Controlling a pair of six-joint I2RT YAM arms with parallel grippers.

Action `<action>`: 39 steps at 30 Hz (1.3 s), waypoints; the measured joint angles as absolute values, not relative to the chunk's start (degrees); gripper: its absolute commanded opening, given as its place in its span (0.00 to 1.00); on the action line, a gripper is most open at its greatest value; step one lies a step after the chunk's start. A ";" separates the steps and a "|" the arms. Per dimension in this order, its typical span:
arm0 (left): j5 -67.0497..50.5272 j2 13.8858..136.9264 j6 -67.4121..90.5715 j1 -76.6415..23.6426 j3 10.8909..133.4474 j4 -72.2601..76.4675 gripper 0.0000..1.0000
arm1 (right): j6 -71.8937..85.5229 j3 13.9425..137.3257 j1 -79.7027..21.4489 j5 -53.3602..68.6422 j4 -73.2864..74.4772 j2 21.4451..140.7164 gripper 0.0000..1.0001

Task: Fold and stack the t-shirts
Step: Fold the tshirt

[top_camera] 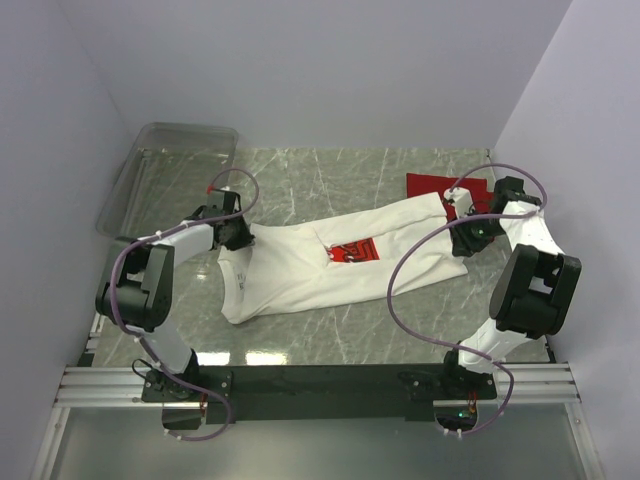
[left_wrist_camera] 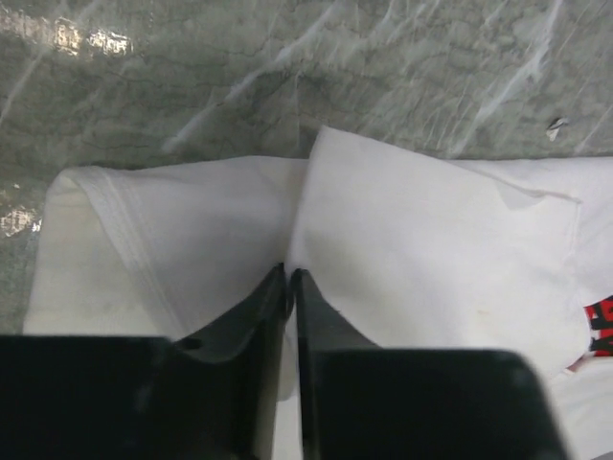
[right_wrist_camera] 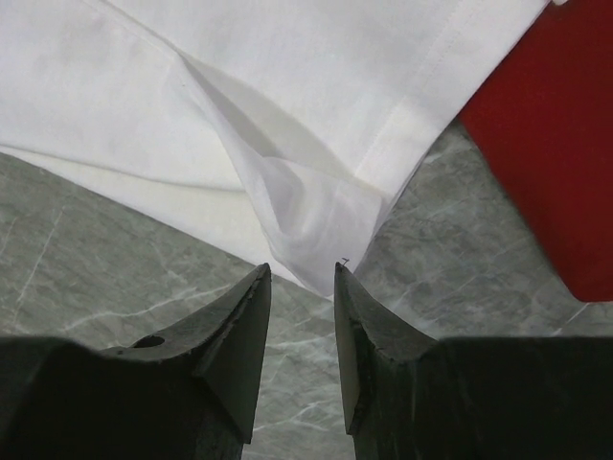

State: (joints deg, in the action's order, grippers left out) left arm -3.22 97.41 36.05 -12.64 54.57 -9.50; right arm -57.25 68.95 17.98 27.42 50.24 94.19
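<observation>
Step in hand, my read: folding the white cloth t-shirt with the red square chest print (top_camera: 300, 270). I'm getting a grip at both ends before the fold. Stacking is not started.

Left gripper (left_wrist_camera: 290, 276): fingers pressed nearly together with a ridge of white cloth drawn in between them. I call that a pinch on the white shirt, at its collar end beside the sleeve hem. The bite looks thin and could slip.

Right gripper (right_wrist_camera: 302, 273): fingers spread, nothing between them. Tips are low over the grey-green marble tabletop (top_camera: 330, 340), just short of the white shirt's hem corner. That corner is bunched into a small peak pointing at the gap.

The white shirt lies crosswise between my two grippers, collar toward the left one and hem toward the right. Print faces up, roughly mid-length. It's creased and the long edges aren't straight.

Plain red cloth t-shirt (top_camera: 440, 187): flat, just beyond the white shirt's hem end. Small and square-edged, so possibly already folded. The two touch.

Clear plastic bin (top_camera: 190, 128): well beyond the white shirt's collar end, not in play.

Next: the right gripper advances onto the hem corner and closes on white cloth only, clear of the red. Then both lift with even tension.
</observation>
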 measured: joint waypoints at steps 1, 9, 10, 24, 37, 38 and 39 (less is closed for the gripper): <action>-3.31 97.41 36.12 -12.64 54.57 -9.43 0.03 | -57.08 68.95 17.98 27.35 50.19 94.19 0.40; -3.18 93.27 36.16 -12.64 53.78 -8.38 0.00 | -56.95 68.95 17.98 25.91 50.06 94.17 0.40; -3.14 91.88 36.16 -12.64 53.39 -8.25 0.00 | -57.12 68.95 17.98 25.76 50.06 94.17 0.40; -3.40 83.66 36.67 -12.73 50.11 -7.60 0.00 | -63.79 67.85 15.16 25.45 53.04 90.32 0.44; -4.71 82.65 36.67 -12.73 50.11 -7.64 0.00 | -59.02 64.38 11.11 17.34 45.19 89.84 0.40; -4.75 82.50 36.67 -12.73 50.11 -7.64 0.00 | -58.89 64.36 11.11 17.04 44.82 89.84 0.39; -4.82 82.32 36.67 -12.73 50.11 -7.64 0.01 | -58.76 64.36 11.11 16.84 44.53 89.84 0.40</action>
